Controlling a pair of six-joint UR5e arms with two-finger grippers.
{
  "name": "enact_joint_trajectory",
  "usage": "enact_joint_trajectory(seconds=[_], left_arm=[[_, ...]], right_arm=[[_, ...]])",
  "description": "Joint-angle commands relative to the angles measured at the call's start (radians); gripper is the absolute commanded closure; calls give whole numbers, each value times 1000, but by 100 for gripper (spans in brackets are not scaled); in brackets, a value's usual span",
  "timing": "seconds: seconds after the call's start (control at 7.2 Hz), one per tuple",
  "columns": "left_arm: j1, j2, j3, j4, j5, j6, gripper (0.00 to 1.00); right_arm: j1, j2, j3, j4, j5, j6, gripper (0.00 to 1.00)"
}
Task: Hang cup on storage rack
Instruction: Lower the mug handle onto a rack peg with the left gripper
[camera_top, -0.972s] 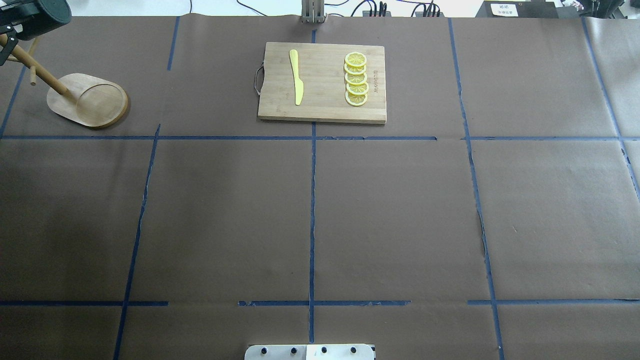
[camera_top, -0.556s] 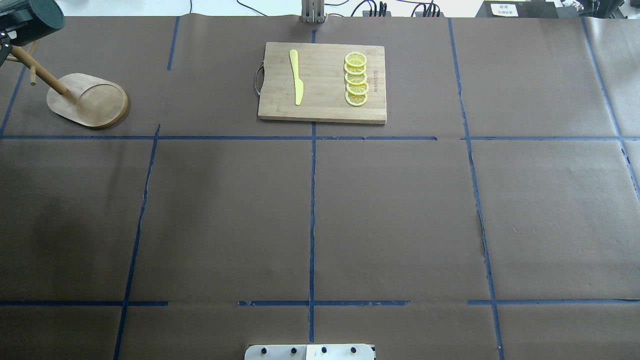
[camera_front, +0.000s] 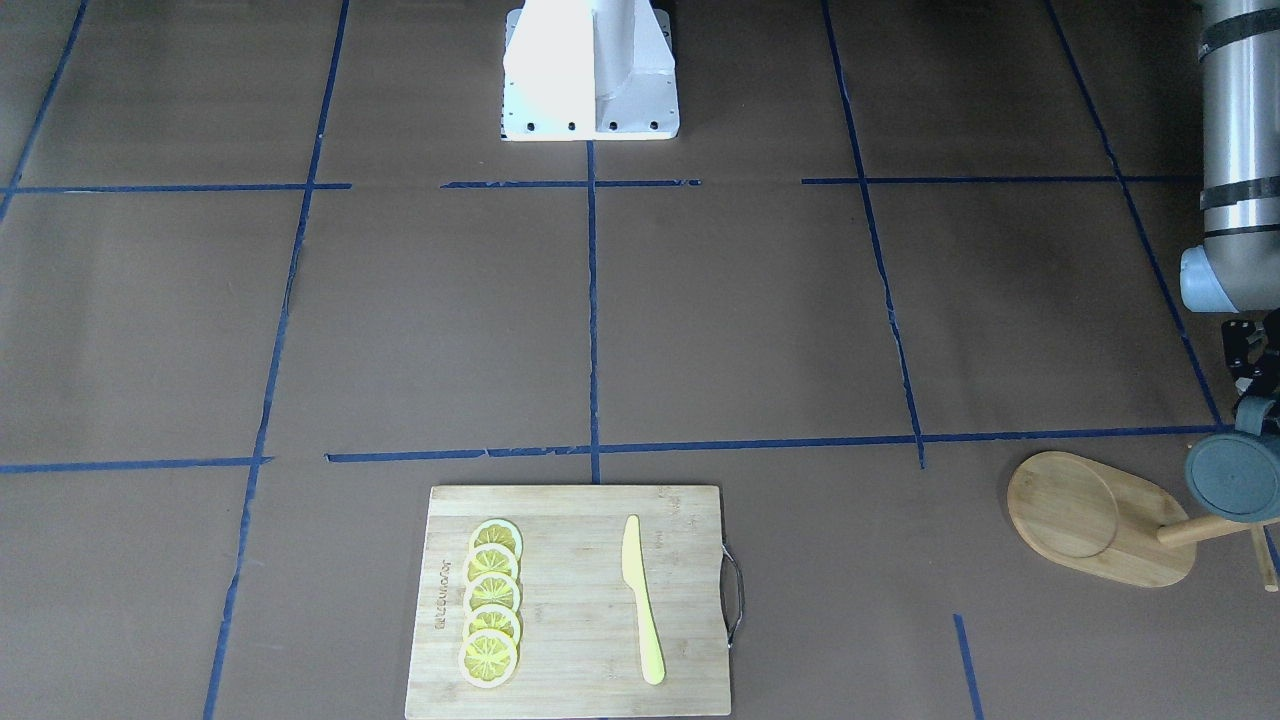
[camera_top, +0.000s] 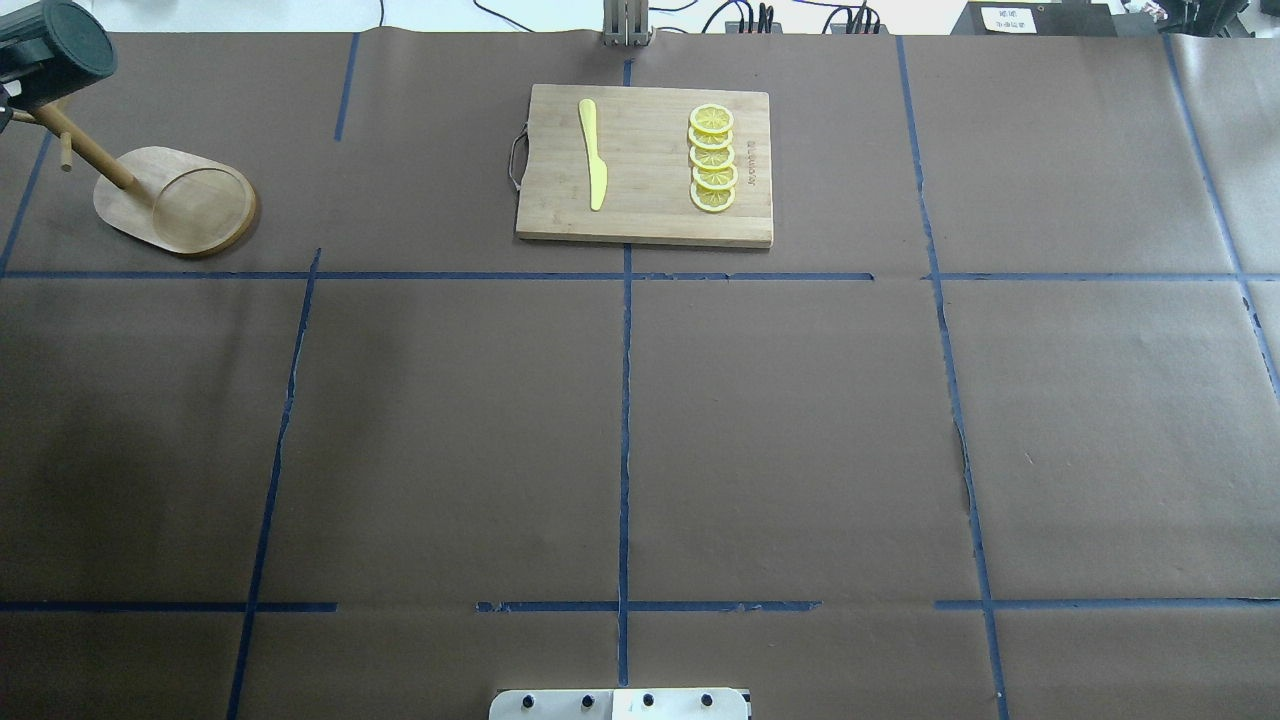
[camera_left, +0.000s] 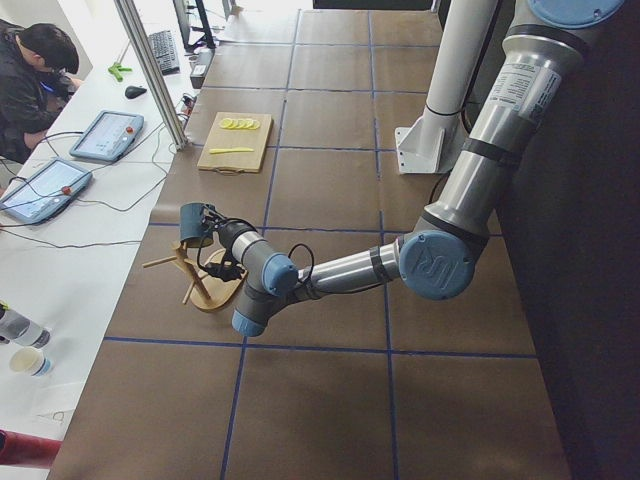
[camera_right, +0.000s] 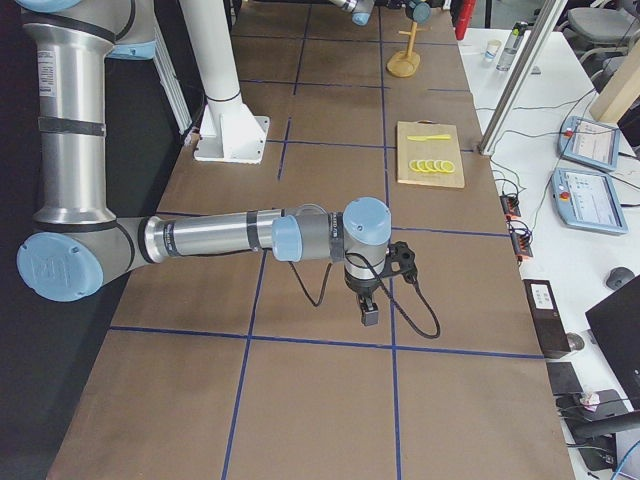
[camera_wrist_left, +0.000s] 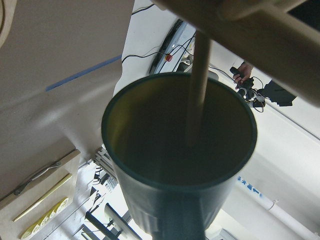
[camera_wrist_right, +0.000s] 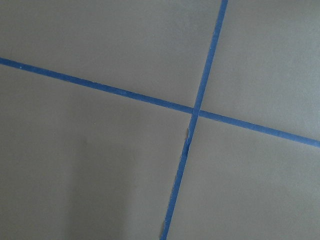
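Observation:
The cup (camera_top: 52, 45), dark teal-grey and ribbed, hangs in the air at the table's far left corner, over the top of the storage rack (camera_top: 175, 200). My left gripper (camera_front: 1252, 415) is shut on the cup (camera_front: 1235, 476), which lies on its side. In the left wrist view a thin rack peg (camera_wrist_left: 196, 90) crosses the cup's mouth (camera_wrist_left: 150, 145); I cannot tell whether its tip is inside. The rack's post (camera_top: 85, 150) leans up from its oval base. My right gripper (camera_right: 368, 312) hangs low over the brown table; I cannot tell whether it is open or shut.
A bamboo cutting board (camera_top: 650, 215) at the far middle carries a yellow knife (camera_top: 593, 155) and a row of lemon slices (camera_top: 712, 160). The robot's white base (camera_front: 590, 70) stands at the near edge. A person (camera_left: 30, 70) sits at the side bench with tablets.
The cup has moved with my left gripper toward the overhead view's left, further over the rack's top. Nothing else has moved.

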Motion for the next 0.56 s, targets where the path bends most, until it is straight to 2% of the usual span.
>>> enact_joint_trajectory(seconds=[0.0,0.14,0.42], left_arm=[[0,0,30,-1,0,-6,92],[0,0,42,-1,0,-6,88],[5,-3,64,-1,2,-6,66]], right_arm=[[-1,-1,0,0,1,0,0],[1,-1,0,0,1,0,0],[-1,0,0,0,1,0,0]])
